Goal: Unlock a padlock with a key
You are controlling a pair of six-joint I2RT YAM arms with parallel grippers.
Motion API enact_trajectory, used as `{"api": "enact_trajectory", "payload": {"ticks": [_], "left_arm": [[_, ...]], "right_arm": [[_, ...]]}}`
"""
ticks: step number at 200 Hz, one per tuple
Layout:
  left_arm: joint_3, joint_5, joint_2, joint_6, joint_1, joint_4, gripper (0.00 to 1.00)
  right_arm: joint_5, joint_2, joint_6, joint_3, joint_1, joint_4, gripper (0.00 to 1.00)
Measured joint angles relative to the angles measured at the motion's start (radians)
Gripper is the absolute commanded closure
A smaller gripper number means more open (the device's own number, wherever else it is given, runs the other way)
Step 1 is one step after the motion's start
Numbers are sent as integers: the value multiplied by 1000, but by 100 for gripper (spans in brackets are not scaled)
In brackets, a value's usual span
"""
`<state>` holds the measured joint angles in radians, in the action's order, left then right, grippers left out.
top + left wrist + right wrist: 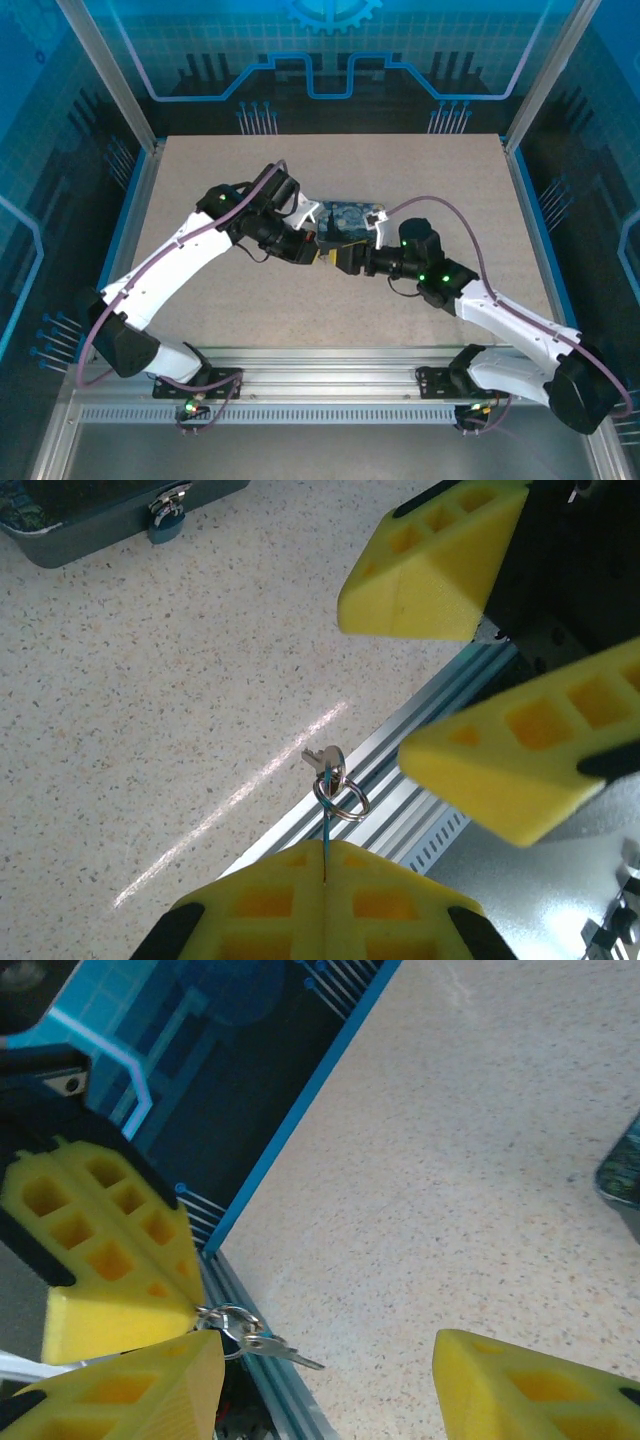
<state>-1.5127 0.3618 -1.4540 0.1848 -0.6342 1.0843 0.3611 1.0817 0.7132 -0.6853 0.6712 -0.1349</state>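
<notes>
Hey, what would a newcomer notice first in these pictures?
The two arms meet mid-table, just on the near side of the painted tin. The left claw is shut on a key ring with a small silver key dangling, and the right claw gapes open right beside it. A blue padlock hangs on the tin's latch.

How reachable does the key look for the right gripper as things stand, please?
Probably yes: the key juts free on its ring from the shut left gripper, just outside the open right gripper, nothing in between.
</notes>
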Motion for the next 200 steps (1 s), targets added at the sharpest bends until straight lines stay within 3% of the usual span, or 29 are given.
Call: {"api": "enact_trajectory", "payload": {"ticks": [56,151,200], "left_arm": [[0,1,0,-3,0,7,100],[12,27,0,-1,-10,-21,100],[18,29,1,-1,-10,-37,100]], "right_arm": [[-6,29,-46,-29,61,7,41],[-223,18,-46,-80,67,131,50],[-209,-58,-29,-30,61,100,57]]}}
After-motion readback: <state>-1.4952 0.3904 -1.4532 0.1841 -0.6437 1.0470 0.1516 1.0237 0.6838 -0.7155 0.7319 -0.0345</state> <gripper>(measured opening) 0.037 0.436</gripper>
